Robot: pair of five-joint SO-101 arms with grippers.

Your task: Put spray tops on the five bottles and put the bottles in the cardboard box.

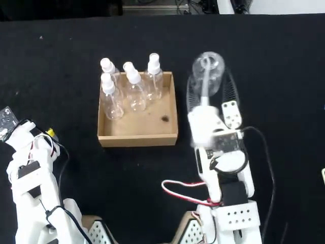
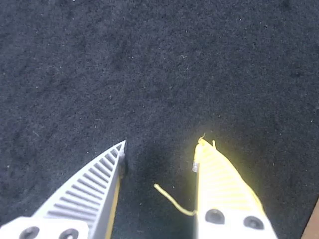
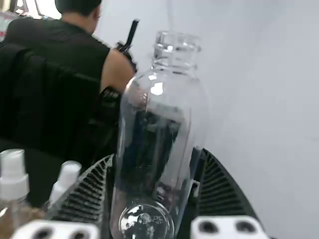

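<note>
1. Capping is the step in hand, as I read it: four clear plastic bottles with white spray tops (image 1: pixel 131 86) already stand in the shallow brown cardboard box (image 1: pixel 137 138), bunched along its far wall.
2. The fifth clear plastic bottle (image 3: pixel 159 134) is held up off the black worktop (image 1: pixel 76 51), just beside the box's right wall near its far corner. Its threaded neck is bare, with no top on it.
3. My right jaws are clamped on this bottle, gripping its body from both sides, with its base down and its neck pointing up.
4. My left jaws stand well apart with nothing between them, close above bare cloth near the worktop's left edge.
5. Next, I judge, a spray top must be brought to that open neck, probably by the left jaws, while the right jaws hold the bottle steady. Only then should it go into the free near half of the box.
</note>
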